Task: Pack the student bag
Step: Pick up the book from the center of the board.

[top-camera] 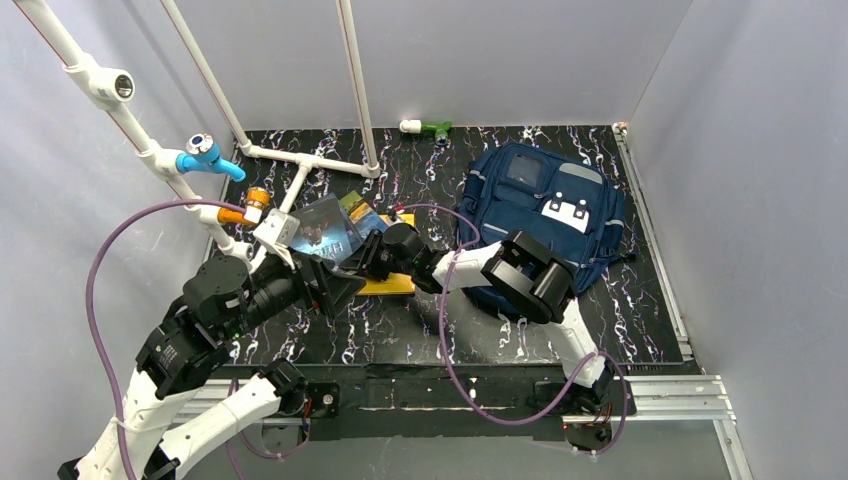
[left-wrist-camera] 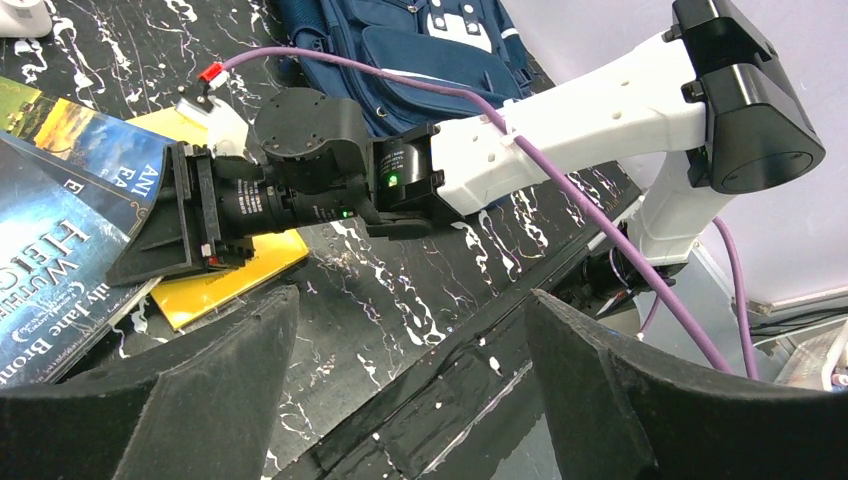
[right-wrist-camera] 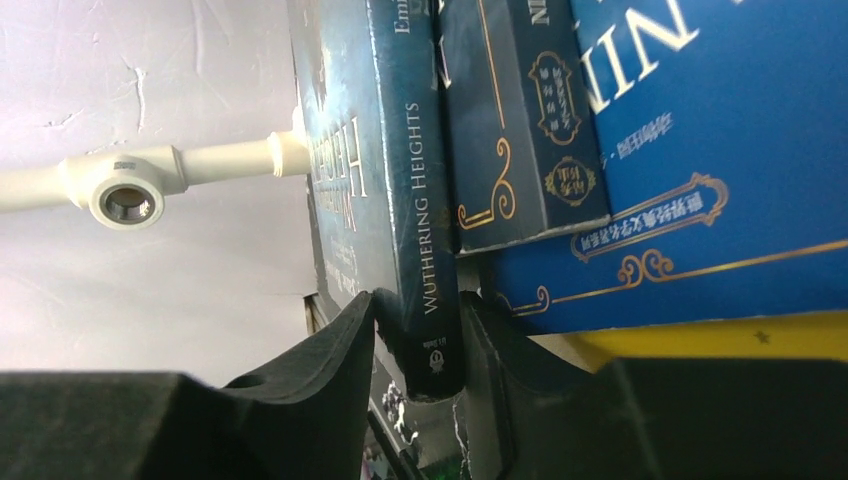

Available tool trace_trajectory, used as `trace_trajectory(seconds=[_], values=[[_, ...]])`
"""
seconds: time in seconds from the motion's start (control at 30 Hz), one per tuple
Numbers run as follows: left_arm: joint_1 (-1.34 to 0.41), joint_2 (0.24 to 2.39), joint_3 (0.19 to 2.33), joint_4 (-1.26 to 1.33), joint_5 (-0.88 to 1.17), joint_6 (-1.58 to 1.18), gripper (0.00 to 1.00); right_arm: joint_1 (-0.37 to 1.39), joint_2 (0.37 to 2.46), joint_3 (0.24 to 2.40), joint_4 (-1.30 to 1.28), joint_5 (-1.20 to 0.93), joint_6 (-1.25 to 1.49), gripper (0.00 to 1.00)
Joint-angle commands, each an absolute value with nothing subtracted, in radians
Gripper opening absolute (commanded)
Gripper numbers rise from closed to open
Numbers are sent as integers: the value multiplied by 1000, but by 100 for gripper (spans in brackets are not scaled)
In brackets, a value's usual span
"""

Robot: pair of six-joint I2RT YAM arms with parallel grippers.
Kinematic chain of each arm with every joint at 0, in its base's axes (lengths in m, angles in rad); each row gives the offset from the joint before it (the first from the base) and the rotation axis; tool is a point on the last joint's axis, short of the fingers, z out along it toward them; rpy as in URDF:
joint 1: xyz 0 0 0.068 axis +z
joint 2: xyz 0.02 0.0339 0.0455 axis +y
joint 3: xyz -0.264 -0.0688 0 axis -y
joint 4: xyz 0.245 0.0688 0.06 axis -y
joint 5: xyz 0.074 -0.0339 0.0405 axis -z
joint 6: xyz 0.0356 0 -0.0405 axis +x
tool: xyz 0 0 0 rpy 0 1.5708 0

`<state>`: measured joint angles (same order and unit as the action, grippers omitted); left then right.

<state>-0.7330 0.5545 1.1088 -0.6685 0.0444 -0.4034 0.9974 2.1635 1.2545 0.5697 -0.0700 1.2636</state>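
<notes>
The right gripper (right-wrist-camera: 420, 320) is closing its jaws on the Wuthering Heights paperback (right-wrist-camera: 428, 200) at the spine; lift level, gripping firmly so it cannot pivot. The student bag (top-camera: 540, 200) lies toward the counter's (top-camera: 400, 330) far right corner. The left gripper (left-wrist-camera: 410, 300) has its jaws apart, empty.

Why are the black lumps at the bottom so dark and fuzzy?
Right wrist view: the right gripper's fingers sit nearest the lens, soft and shadowed, while the Wuthering Heights book is sharp. Left wrist view: the left gripper's fingers likewise. Top view: even light.
</notes>
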Motion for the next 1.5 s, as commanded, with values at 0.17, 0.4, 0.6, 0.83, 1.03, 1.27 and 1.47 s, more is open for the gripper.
trace_trajectory(seconds=[0.17,0.4,0.6,0.83,1.03,1.27,1.47], values=[[-733,568,1104,-691,35,-404,84,1006,2098,1201,658,-107,1336,33],[-733,602,1100,-685,41,-428,84,1005,1934,1028,662,-152,1369,27],[-732,649,1098,-655,56,-484,84,977,1774,888,756,-185,1427,1],[-733,711,1077,-581,60,-691,85,884,1536,773,840,-159,1443,1],[-733,689,1009,-439,26,-866,84,780,1320,706,820,-133,1431,1],[-733,647,884,-250,-71,-1065,94,661,1101,609,875,-59,1493,1],[-732,686,725,114,-87,-1219,98,658,1057,546,1035,83,1642,1]])
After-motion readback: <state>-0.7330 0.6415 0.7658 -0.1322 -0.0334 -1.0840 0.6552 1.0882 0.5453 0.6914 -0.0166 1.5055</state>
